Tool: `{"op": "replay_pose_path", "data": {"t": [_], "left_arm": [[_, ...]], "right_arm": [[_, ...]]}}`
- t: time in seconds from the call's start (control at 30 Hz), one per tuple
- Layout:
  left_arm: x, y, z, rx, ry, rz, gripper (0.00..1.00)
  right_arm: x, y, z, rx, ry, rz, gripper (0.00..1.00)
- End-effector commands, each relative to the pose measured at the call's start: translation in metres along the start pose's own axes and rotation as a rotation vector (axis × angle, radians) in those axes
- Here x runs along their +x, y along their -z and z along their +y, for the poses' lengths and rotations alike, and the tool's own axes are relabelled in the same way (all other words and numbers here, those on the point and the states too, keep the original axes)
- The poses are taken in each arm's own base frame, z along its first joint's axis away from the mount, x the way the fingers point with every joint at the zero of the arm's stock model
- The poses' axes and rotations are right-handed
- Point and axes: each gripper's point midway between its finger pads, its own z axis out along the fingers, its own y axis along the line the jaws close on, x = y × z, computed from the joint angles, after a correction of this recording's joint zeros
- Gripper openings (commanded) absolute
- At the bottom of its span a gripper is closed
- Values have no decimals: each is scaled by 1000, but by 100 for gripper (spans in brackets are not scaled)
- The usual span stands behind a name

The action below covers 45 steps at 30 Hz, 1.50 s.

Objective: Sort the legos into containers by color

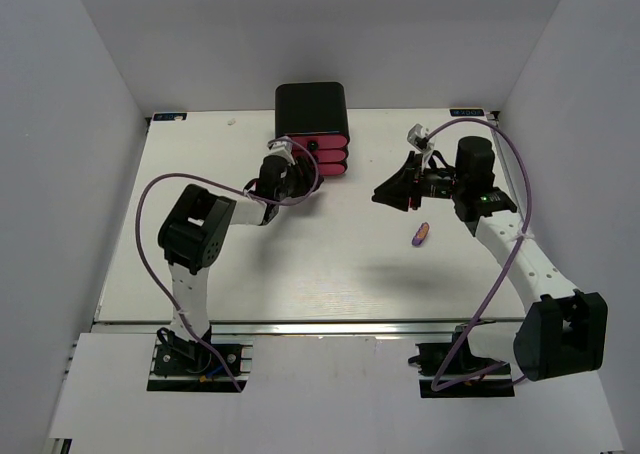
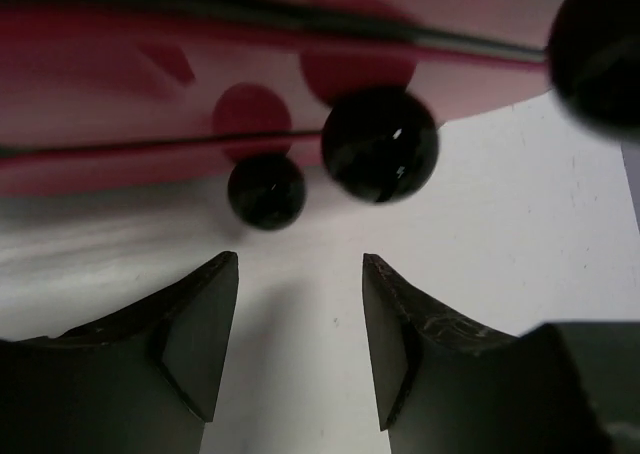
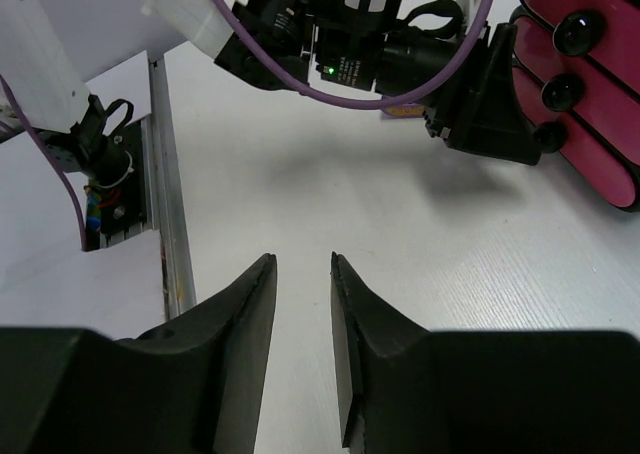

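Note:
The three pink drawers sit stacked in the black cabinet at the back middle of the table, all pushed in. My left gripper is open and empty just in front of them. In the left wrist view the open gripper faces the drawer fronts, with a round black knob just beyond the fingertips and a smaller-looking one to its left. One purple and orange object lies on the table under my right arm. My right gripper is slightly open, empty, above the table. No green legos show.
The right wrist view shows the left arm's wrist and the drawers ahead, plus the table's metal edge rail on the left. White walls enclose the table on three sides.

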Motion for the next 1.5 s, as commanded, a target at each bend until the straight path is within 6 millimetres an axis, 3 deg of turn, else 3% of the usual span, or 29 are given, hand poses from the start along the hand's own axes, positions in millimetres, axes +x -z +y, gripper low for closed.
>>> {"op": "replay_pose_path", "data": {"t": [0.0,0.3,0.67,0.93,1.03,1.17,1.47], "left_arm": [[-31,-10,-16,19,-7,-92,63],[-34,-26,10,-106,36,-138,58],[-47,-36,16,-121,85,-228,54],[-44,-42,16,-111,80,-219,28],[-42,-38,14,-97,75,-218,20],[-35,-25,3,-52,68,-205,19],[-5,26,-13,1,61,-147,16]], "right_arm": [[-5,5,8,-51,44,-18,34],[-9,16,5,-38,41,-42,35],[-7,22,2,-43,10,-56,35],[-5,25,1,-42,11,-60,34],[-4,25,0,-39,9,-61,34],[-3,25,-1,-39,3,-60,34],[2,25,-5,-29,-9,-56,34]]}}
